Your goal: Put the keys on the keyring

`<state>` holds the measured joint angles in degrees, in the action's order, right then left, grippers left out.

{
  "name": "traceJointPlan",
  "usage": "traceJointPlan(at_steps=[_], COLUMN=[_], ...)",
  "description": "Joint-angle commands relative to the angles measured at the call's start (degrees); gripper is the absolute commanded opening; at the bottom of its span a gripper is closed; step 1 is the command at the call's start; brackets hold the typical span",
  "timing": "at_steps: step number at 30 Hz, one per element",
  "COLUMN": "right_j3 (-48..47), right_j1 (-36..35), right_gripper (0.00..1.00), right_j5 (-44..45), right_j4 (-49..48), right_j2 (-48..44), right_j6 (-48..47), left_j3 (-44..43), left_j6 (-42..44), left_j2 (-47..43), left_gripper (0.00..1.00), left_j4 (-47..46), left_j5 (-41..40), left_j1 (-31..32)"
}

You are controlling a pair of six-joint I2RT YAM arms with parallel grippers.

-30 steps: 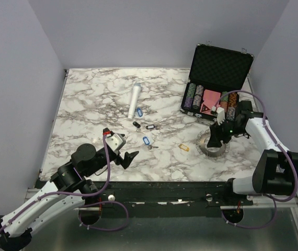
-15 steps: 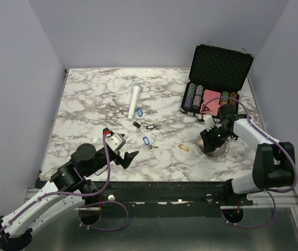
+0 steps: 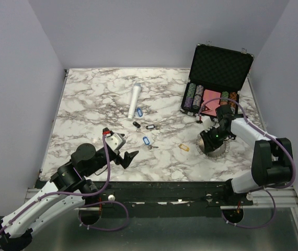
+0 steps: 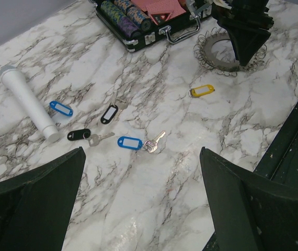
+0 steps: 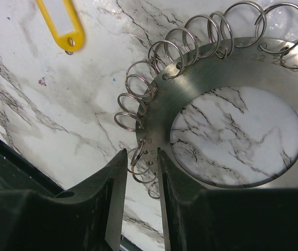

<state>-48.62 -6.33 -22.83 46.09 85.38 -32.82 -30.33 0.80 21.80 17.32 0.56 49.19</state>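
The right gripper [image 5: 141, 151] sits at the keyring [image 5: 164, 123] fringe, the left gripper [image 4: 141, 151] gaping.
Nearest me, the left gripper is spread wide over the marble table [image 4: 164, 209]. Past it the keys [image 4: 129, 142] lie scattered, well apart from the keyring. Farther right, the right gripper's fingers [image 5: 115, 183] flank one small loop on the keyring's rim; pinched or not, I can't tell.

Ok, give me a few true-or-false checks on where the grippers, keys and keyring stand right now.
1. The left gripper holds a key. False: it is open and empty.
2. The right gripper is at the fringe of the keyring. True.
3. The yellow-tagged key hangs on the keyring. False: it lies on the table, apart from the keyring.
4. The chip case stands open. True.
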Motion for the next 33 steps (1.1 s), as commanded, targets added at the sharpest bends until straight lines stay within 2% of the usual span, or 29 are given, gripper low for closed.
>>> traceJointPlan(at_steps=[1,8,23,33], right_j3=[0.6,0.5,-0.5,-3.1], right_j1=[-0.8,-0.8,-0.9,-0.6], right_gripper=[0.36,0.29,0.01,0.0], right_j5=[1.9,2.8,3.8,5.2], right_j4=[-0.3,-0.2,0.4,7.3], right_j2=[0.5,1.5,0.3,-5.0], right_j6=[0.1,0.3,0.8,-5.3], left_j3=[-1.4,-1.5,-1.3,-1.2], left_j6=[-0.4,-0.5,-0.4,-0.5], left_j2=[-0.4,-0.6,-0.5,-0.7], left_gripper=[0.99,0.99,0.99,0.99], left_j4=[0.6,0.8,0.8,0.6], left_j5=[0.8,0.9,0.5,0.7], left_j1=[-0.3,-0.4,-0.5,-0.5])
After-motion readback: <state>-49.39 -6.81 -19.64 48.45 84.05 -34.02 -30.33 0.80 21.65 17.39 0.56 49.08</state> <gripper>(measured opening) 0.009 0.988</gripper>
